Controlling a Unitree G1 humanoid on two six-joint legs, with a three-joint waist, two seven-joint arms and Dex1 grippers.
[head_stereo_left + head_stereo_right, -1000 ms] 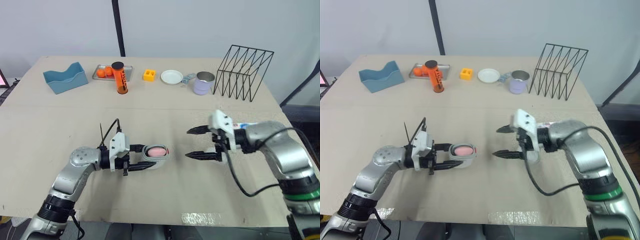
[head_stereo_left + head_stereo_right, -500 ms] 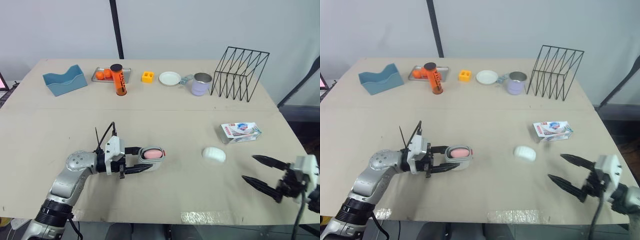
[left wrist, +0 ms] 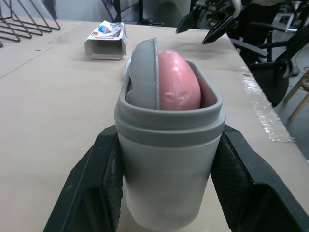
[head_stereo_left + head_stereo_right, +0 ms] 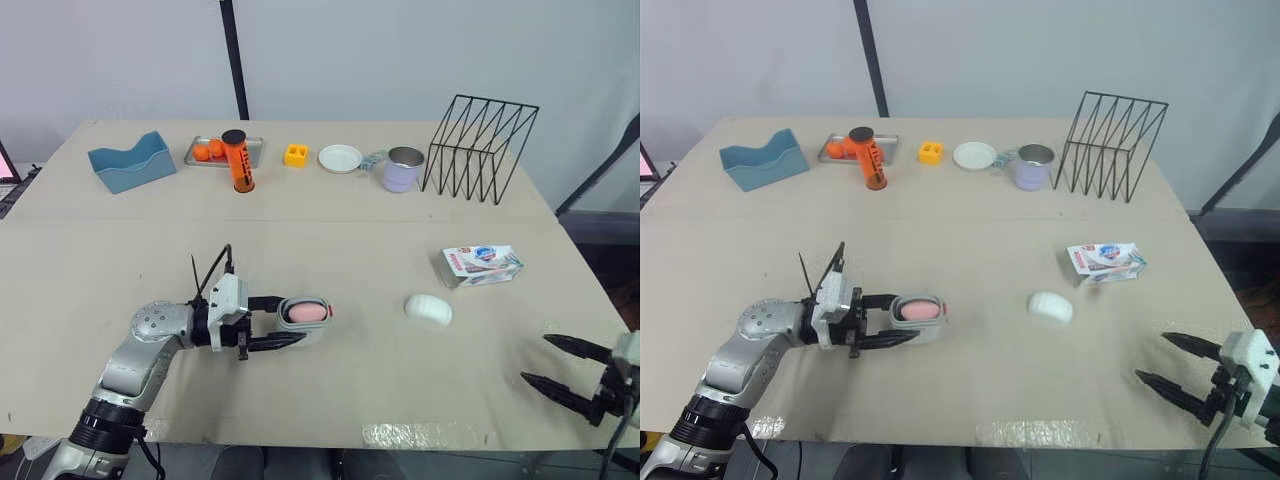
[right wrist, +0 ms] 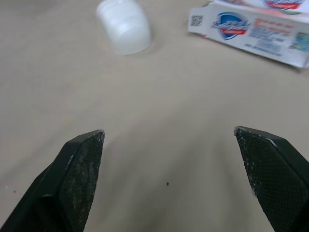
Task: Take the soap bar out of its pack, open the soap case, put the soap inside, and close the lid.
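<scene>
Silver left arm (image 4: 150,345), black fingers (image 3: 91,193).
It had rounded metallic joints, a white wrist block and a black cable.

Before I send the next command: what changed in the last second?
The right gripper pulled back from the middle of the table to its near right edge, open and empty. The white lid and the pack now lie uncovered. Unchanged: the left gripper grips the case in the same spot, soap inside, lid off.
</scene>
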